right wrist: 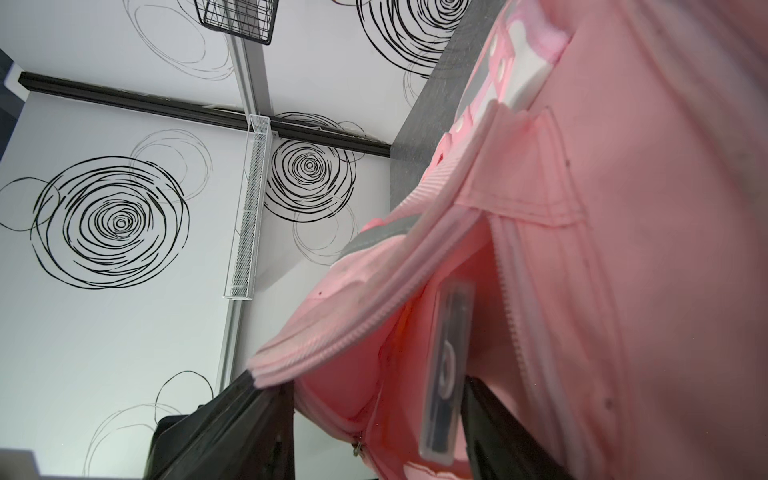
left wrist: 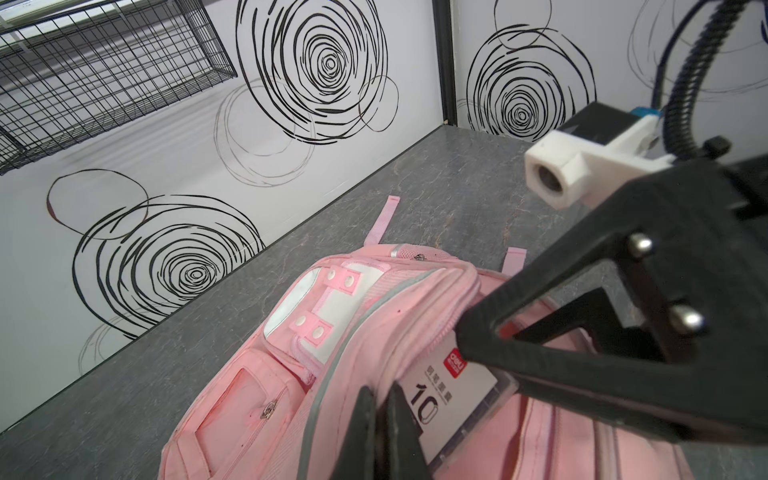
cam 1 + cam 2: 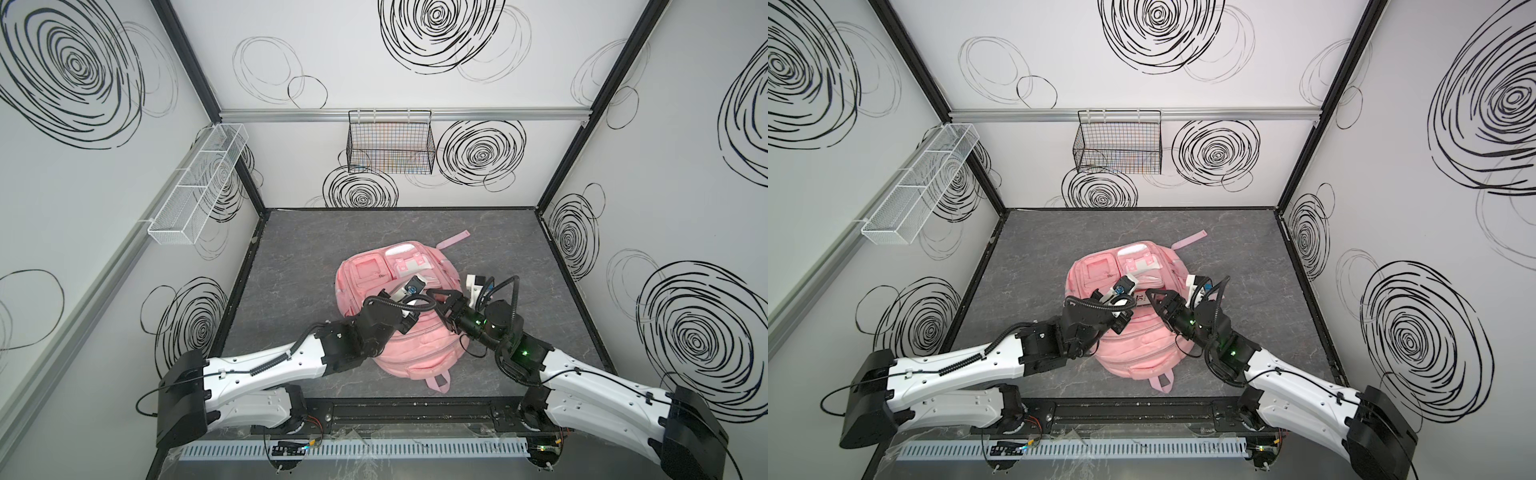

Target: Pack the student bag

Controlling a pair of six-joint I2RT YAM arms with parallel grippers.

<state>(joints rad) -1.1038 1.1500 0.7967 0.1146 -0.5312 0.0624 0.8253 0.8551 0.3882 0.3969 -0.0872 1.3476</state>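
Observation:
The student bag (image 3: 415, 353) (image 3: 1142, 353), a soft pink backpack, lies flat in the middle of the grey table in both top views. Both arms meet over its open zip. In the left wrist view my left gripper (image 2: 382, 419) is shut on the pink rim of the student bag's (image 2: 257, 407) opening and holds it up. A clear flat box (image 2: 453, 395) with a white "10" label sits in the opening. My right gripper (image 1: 370, 386) (image 3: 436, 307) is open. The box (image 1: 449, 365) lies between its fingers, close to one finger (image 1: 490, 424). The zip edge drapes over the other.
A black wire basket (image 3: 390, 145) hangs on the back wall. On the left wall hangs a white mesh basket (image 3: 199, 183). A pink strap (image 3: 455, 240) trails from the bag toward the back right of the table (image 3: 316, 249). Patterned walls enclose three sides.

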